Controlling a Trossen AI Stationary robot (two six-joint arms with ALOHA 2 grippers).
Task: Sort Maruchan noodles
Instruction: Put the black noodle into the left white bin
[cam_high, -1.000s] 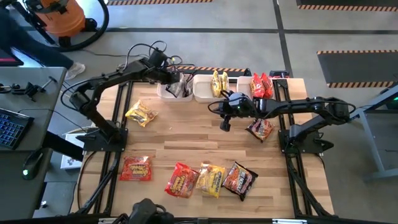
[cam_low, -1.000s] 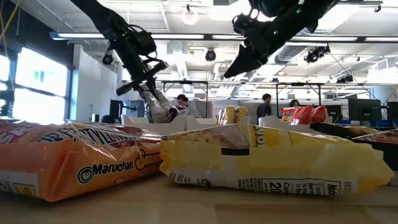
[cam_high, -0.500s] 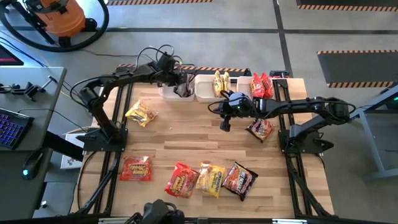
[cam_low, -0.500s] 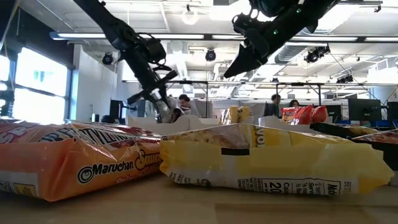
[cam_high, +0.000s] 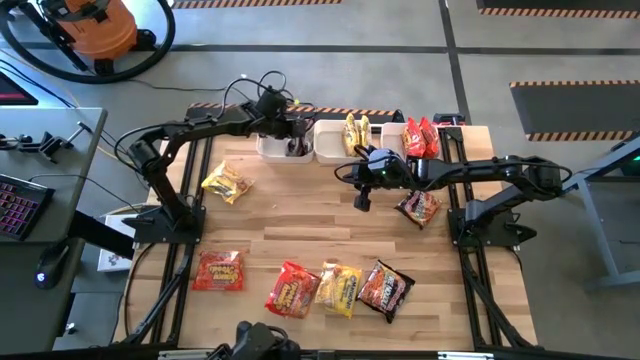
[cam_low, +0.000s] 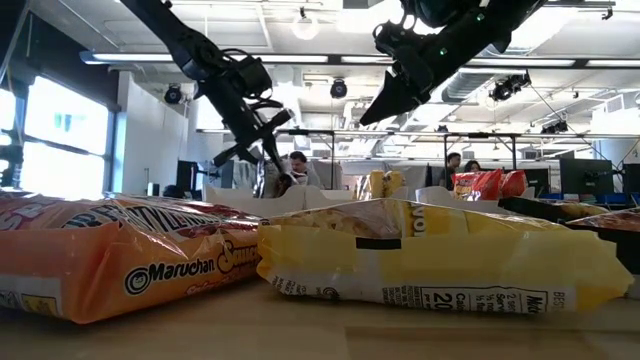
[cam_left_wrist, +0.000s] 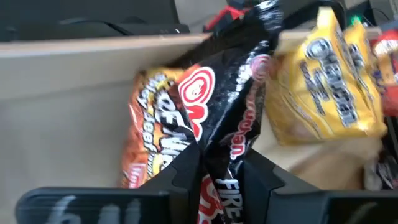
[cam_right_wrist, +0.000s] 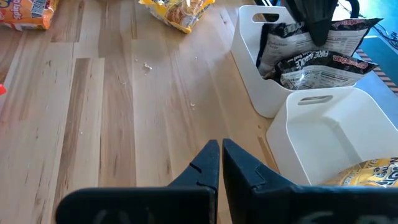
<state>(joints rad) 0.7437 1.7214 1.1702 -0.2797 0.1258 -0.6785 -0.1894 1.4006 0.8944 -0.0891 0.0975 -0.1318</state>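
The sort looks about half done: six crinkly plastic ramen packets (cam_high: 340, 288) lie loose on the wooden surface (cam_high: 310, 225). The left end effector (cam_high: 296, 147) pinches a dark packet (cam_left_wrist: 233, 118) inside the leftmost white plastic bin (cam_high: 268, 151). Yellow packets (cam_high: 354, 130) fill the middle bin (cam_high: 326, 148), red ones (cam_high: 420, 136) the right. The right end effector (cam_high: 361, 199), pressed together, hovers mid-surface.

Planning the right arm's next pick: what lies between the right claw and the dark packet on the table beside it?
Nothing: in the high view, bare wood separates the shut right claw from the dark packet.
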